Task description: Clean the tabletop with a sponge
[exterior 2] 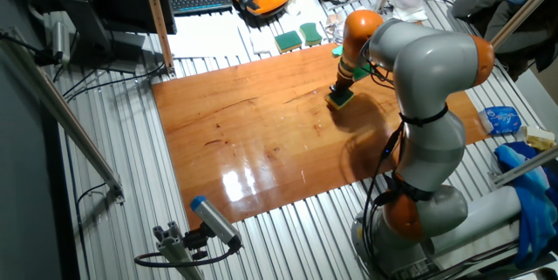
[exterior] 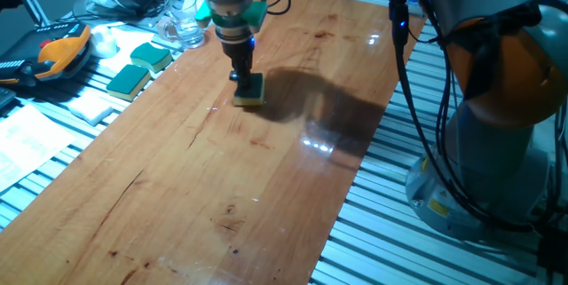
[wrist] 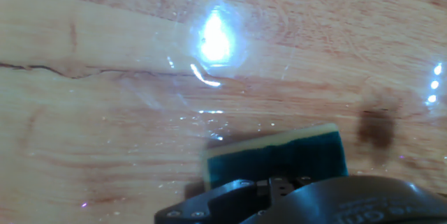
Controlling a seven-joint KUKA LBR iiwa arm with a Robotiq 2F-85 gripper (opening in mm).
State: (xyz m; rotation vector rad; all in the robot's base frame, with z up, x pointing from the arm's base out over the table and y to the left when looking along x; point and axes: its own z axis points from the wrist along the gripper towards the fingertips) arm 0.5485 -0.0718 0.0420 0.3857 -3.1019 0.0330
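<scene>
Pressing one green-topped yellow sponge (exterior: pixel 249 91) onto the bench (exterior: pixel 222 187) near its far edge, the fingers (exterior: pixel 246 77) clamp it. Two more sponges (exterior: pixel 140 67) lie off a long edge. The other fixed view shows the sponge (exterior 2: pixel 341 97) likewise; the hand view shows the sponge (wrist: pixel 276 162) flat. No writing is readable.

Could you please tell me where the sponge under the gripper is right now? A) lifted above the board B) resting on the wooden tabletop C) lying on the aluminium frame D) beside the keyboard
B: the sponge sits flat on the tabletop with the gripper on its top.
</scene>
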